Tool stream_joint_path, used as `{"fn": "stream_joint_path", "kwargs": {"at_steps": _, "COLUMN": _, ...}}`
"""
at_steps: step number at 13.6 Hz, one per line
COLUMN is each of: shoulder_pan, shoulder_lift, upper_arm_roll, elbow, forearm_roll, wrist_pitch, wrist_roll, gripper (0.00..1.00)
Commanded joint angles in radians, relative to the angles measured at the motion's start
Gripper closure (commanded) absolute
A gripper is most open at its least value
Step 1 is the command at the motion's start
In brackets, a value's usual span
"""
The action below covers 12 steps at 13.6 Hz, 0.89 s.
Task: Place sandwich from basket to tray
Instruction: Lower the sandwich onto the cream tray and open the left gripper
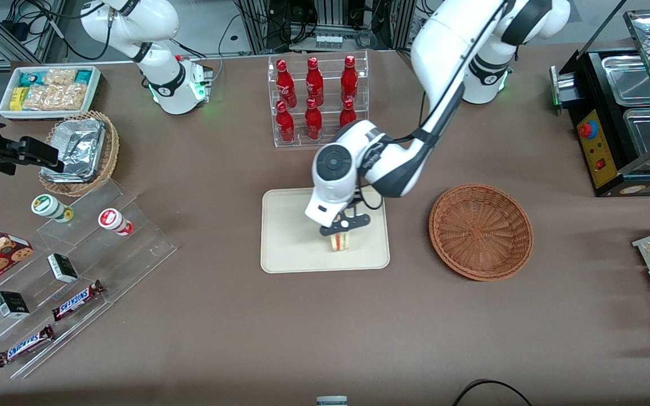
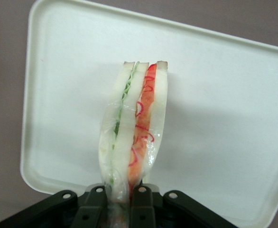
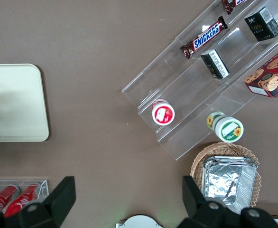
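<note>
My left gripper (image 1: 343, 232) hangs low over the cream tray (image 1: 285, 248), shut on the wrapped sandwich (image 1: 339, 241). In the left wrist view the sandwich (image 2: 134, 133) points away from the gripper (image 2: 121, 199), its red, green and white layers showing, with the tray (image 2: 224, 104) under it. Whether the sandwich touches the tray I cannot tell. The round reddish-brown basket (image 1: 481, 230) lies beside the tray, toward the working arm's end of the table, with nothing in it.
A clear rack of red bottles (image 1: 317, 98) stands farther from the front camera than the tray. A tan wicker basket with foil containers (image 1: 81, 149), a white snack bin (image 1: 48, 90) and a clear stepped stand with snacks (image 1: 65, 282) lie toward the parked arm's end.
</note>
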Motion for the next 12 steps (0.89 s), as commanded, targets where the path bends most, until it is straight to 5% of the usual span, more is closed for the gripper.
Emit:
{"fn": "stream_joint_path", "kwargs": {"at_steps": 1, "shoulder_pan": -0.039, "shoulder_lift": 0.092, "upper_arm_roll": 0.015, "elbow": 0.158, "forearm_roll": 0.012, "wrist_pitch": -0.078, "wrist_roll": -0.066, "gripper": 1.0}}
{"fn": "stream_joint_path", "kwargs": {"at_steps": 8, "shoulder_pan": -0.073, "shoulder_lift": 0.161, "upper_arm_roll": 0.021, "elbow": 0.208, "forearm_roll": 0.069, "wrist_pitch": -0.07, "wrist_roll": -0.097, "gripper": 1.0}}
{"fn": "stream_joint_path", "kwargs": {"at_steps": 9, "shoulder_pan": -0.071, "shoulder_lift": 0.163, "upper_arm_roll": 0.02, "elbow": 0.208, "forearm_roll": 0.069, "wrist_pitch": -0.067, "wrist_roll": -0.097, "gripper": 0.88}}
{"fn": "stream_joint_path", "kwargs": {"at_steps": 10, "shoulder_pan": -0.068, "shoulder_lift": 0.164, "upper_arm_roll": 0.02, "elbow": 0.206, "forearm_roll": 0.066, "wrist_pitch": -0.065, "wrist_roll": -0.089, "gripper": 0.01}}
{"fn": "stream_joint_path", "kwargs": {"at_steps": 12, "shoulder_pan": -0.066, "shoulder_lift": 0.157, "upper_arm_roll": 0.02, "elbow": 0.206, "forearm_roll": 0.061, "wrist_pitch": -0.065, "wrist_roll": -0.086, "gripper": 0.0}}
